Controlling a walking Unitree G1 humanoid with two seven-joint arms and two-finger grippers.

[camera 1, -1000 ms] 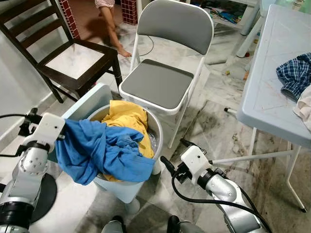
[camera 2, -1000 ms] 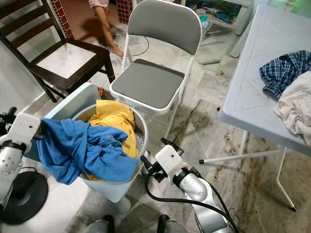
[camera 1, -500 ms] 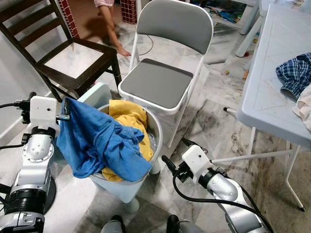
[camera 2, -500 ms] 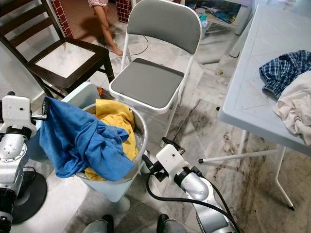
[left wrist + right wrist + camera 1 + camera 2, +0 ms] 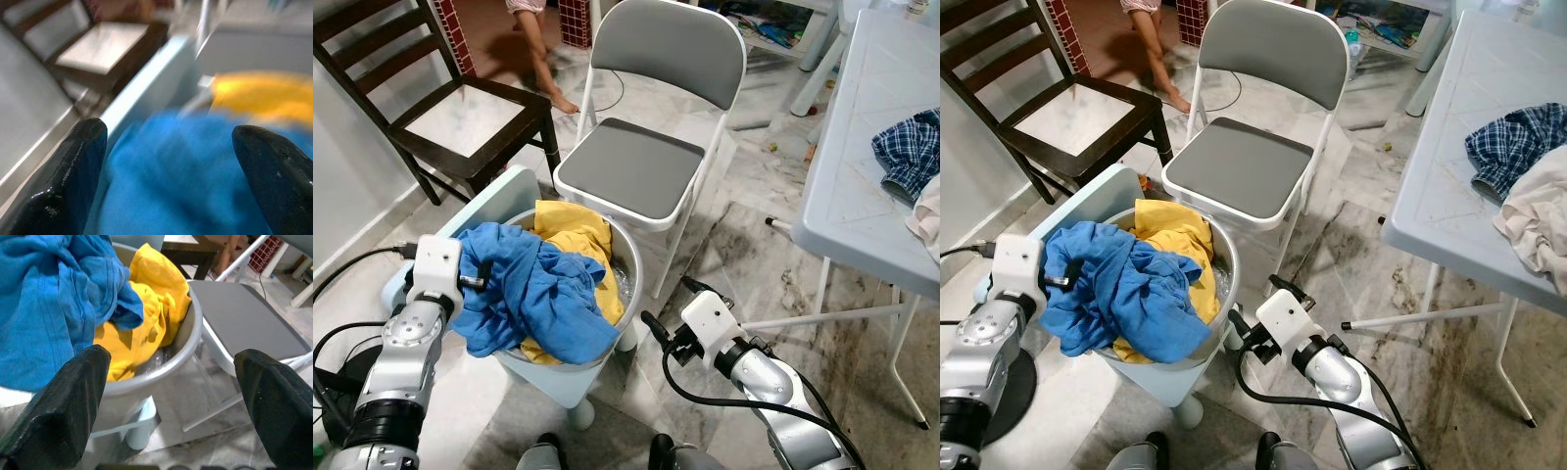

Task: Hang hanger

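Observation:
A blue cloth (image 5: 533, 299) lies bunched over the near left side of a round grey laundry basket (image 5: 631, 279), on top of a yellow cloth (image 5: 573, 230). My left gripper (image 5: 481, 278) sits at the basket's left rim, open, with its fingertips against the blue cloth (image 5: 171, 191). In the left wrist view the picture is blurred and the fingers (image 5: 68, 171) stand wide apart. My right gripper (image 5: 668, 305) hangs low to the right of the basket, open and holding nothing; its wrist view looks at the basket rim (image 5: 161, 367).
A grey folding chair (image 5: 631, 166) stands just behind the basket, and a dark wooden chair (image 5: 460, 117) at the back left. A pale plastic table (image 5: 862, 186) on the right carries a plaid shirt (image 5: 911, 147). A person's legs (image 5: 543, 59) are at the far back.
Half a second ago my left gripper held the blue cloth raised above the rim. It has come down and opened, and the cloth has slumped onto the basket. The right arm barely moved.

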